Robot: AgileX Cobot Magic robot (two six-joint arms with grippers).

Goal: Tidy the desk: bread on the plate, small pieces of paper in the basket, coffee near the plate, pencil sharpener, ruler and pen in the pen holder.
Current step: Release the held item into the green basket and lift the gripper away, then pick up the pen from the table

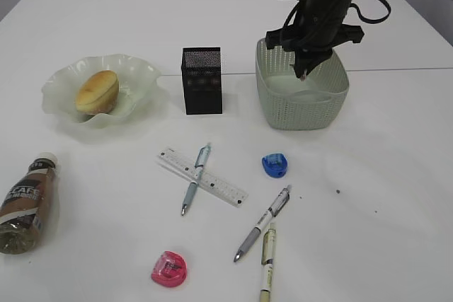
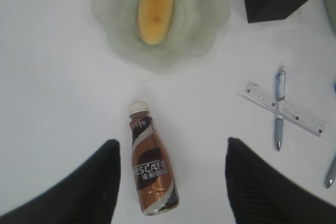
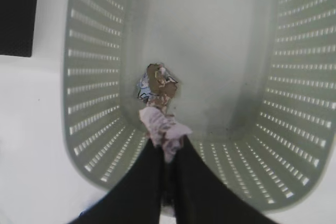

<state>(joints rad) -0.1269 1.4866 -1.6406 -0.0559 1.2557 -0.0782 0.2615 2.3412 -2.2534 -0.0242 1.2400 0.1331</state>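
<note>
While our right gripper [image 3: 167, 153] hangs inside the basket [image 3: 94, 103], its jaws are pinched on a pale scrap of paper [image 3: 163, 127], with another crumpled paper piece [image 3: 157, 83] lying on the basket floor just beyond the tips. Our left gripper [image 2: 170, 182] stands wide apart, empty, the coffee bottle [image 2: 151, 174] lying between its fingers and the bread [image 2: 155, 6] on the plate [image 2: 210, 30] farther ahead.

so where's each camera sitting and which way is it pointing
Exterior: in front of the table, looking down at a slant at the whole desk; right arm over the basket.
Left wrist: above the coffee bottle, facing down; open left gripper fingers show.
Right wrist: over the basket, facing down; right gripper pinches a paper scrap.
Shared: the plate, bread and ruler appear in the exterior and left wrist views.
</note>
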